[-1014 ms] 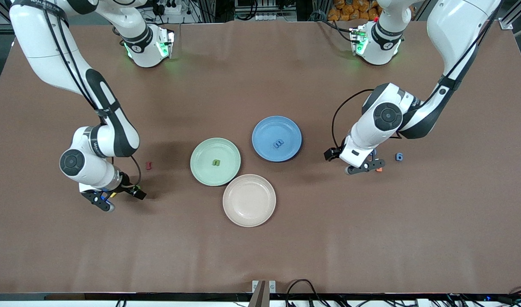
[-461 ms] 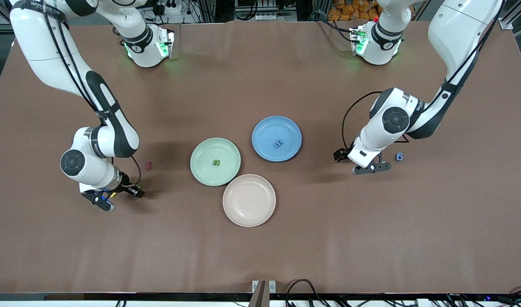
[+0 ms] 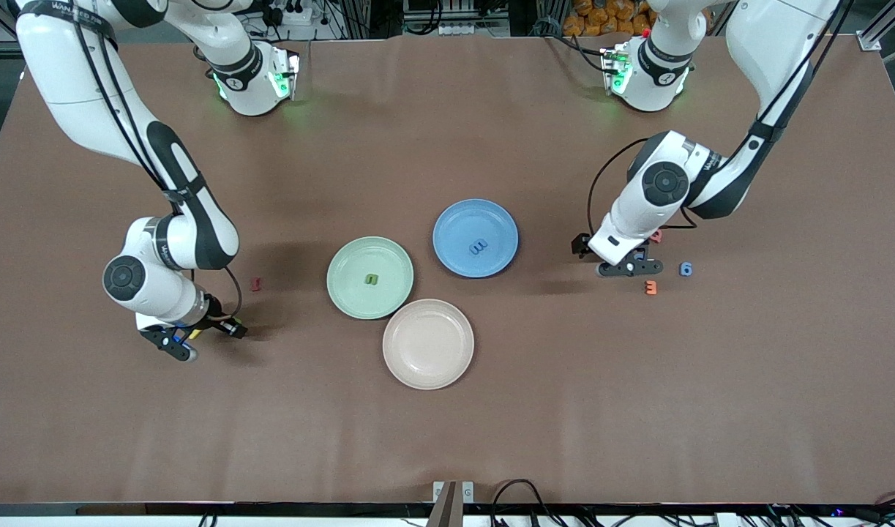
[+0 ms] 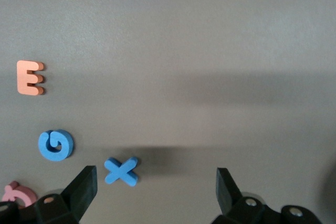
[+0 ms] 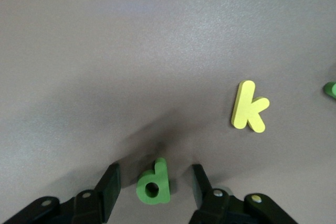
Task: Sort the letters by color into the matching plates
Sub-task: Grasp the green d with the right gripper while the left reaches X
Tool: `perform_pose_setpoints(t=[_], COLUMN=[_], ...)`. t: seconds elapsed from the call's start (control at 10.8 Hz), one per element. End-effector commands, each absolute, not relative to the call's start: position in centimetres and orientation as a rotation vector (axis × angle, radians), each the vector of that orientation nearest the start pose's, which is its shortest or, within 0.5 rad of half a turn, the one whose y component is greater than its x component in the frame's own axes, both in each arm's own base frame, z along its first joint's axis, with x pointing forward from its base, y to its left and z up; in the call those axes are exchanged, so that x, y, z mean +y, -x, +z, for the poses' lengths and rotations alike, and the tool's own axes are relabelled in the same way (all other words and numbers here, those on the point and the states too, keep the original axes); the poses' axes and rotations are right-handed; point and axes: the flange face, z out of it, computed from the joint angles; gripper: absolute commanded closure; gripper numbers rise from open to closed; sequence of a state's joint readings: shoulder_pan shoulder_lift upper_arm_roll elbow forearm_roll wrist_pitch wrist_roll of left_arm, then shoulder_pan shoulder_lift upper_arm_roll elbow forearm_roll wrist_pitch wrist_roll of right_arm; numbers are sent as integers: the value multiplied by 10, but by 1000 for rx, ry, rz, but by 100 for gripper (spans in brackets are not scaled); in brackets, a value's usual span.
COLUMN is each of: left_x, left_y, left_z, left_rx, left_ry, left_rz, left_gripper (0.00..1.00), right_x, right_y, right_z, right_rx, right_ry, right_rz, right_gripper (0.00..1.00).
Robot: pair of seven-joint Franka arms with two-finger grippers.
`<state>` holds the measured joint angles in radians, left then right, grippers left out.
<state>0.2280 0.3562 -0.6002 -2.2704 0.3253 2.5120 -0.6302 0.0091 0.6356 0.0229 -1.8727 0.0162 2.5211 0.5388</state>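
Letters: X, G, E, d, k

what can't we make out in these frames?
- Green letter d between the right gripper's fingers: front view hides it under the wrist; contact unclear in right wrist view.
- Blue letter X: front view, covered by the left gripper.
- Pink letter: left wrist view, partly covered by the gripper's finger.
- Another green letter: right wrist view, cut by the edge.
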Motion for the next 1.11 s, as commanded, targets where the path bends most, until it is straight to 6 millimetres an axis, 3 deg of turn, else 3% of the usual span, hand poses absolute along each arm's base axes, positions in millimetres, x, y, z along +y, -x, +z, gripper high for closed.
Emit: perform_pose_setpoints(t=[0.0, 0.09, 0.55, 0.65, 1.01], left_x=[-192, -181, -178, -180, -171], left_y=[-475, -475, -462, -460, -457], left_z=[226, 220, 205, 204, 196], left_rx=[127, 132, 151, 161, 237], left_ry=[3128, 3134, 3164, 3163, 3125], left_rz=[-26, -44, -73, -69, -67], left_gripper=[0, 0, 0, 8, 10], right_x=[17, 17, 18, 19, 19], right_y=[-629, -630, -630, -630, -630], right_z=[172, 175, 175, 175, 174], right_rx=[793, 794, 794, 791, 791], right_ry=[3004, 3002, 3001, 3002, 3002], right_rz=[-8, -14, -14, -14, -11], right_gripper=[40, 41, 50, 52, 60])
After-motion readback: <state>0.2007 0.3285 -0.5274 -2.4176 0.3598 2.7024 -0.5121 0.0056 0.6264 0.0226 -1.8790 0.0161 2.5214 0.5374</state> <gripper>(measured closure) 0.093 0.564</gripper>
